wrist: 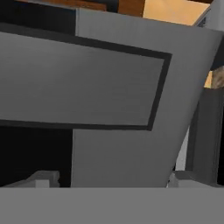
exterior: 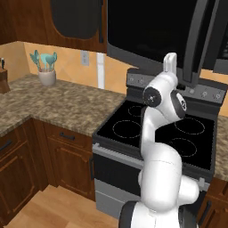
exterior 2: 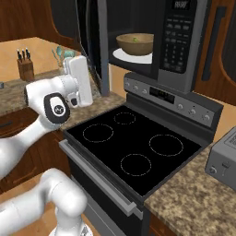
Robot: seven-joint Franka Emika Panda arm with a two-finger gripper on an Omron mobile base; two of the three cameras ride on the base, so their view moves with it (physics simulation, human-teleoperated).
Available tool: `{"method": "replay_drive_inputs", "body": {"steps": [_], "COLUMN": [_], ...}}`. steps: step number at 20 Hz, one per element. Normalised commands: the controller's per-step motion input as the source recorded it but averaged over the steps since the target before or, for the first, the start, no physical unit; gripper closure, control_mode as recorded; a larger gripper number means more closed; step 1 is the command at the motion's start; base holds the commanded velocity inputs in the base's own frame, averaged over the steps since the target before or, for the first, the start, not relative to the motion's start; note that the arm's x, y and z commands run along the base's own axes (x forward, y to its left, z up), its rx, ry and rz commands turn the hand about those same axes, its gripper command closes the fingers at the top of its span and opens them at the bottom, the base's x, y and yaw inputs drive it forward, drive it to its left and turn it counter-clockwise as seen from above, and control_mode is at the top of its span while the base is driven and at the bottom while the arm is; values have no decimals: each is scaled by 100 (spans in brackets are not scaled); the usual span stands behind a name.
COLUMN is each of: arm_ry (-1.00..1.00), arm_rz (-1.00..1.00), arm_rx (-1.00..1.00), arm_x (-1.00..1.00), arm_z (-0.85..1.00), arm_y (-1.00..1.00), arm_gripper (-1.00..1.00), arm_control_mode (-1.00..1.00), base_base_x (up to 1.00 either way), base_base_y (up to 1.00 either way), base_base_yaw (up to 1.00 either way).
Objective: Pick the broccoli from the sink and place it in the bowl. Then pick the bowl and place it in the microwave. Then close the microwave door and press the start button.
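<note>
Sits on the white turntable plate (exterior 2: 131,56) inside the microwave (exterior 2: 184,41): the bowl (exterior 2: 135,43), a speck of green broccoli (exterior 2: 135,39) in it. Swung wide, the microwave door (wrist: 109,100) (close before the hand camera). Claw spread, pinching nothing.

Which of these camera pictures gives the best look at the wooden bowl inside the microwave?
The right base view: the wide tan wooden bowl sits in plain sight on the white turntable plate inside the open dark grey microwave. In the left base view and the hand view, the dark grey microwave door faces the camera instead.
</note>
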Motion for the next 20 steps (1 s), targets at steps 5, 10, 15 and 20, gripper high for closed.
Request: {"method": "replay_drive_inputs", "body": {"steps": [5, 10, 15, 20], "arm_ry": [9, 11, 0, 0], "arm_rz": [0, 0, 1, 0], "arm_rx": [5, 1, 4, 4], "arm_x": [71, 68, 63, 80], "arm_z": [24, 18, 0, 0], "arm_y": [-11, -12, -41, -36], "arm_gripper": [-100, -100, -100, -100], "arm_control_mode": [-100, -100, -100, -100], "base_base_x": [0, 0, 0, 0], "base_base_y": [0, 0, 0, 0], "base_base_yaw": [0, 0, 0, 0]}}
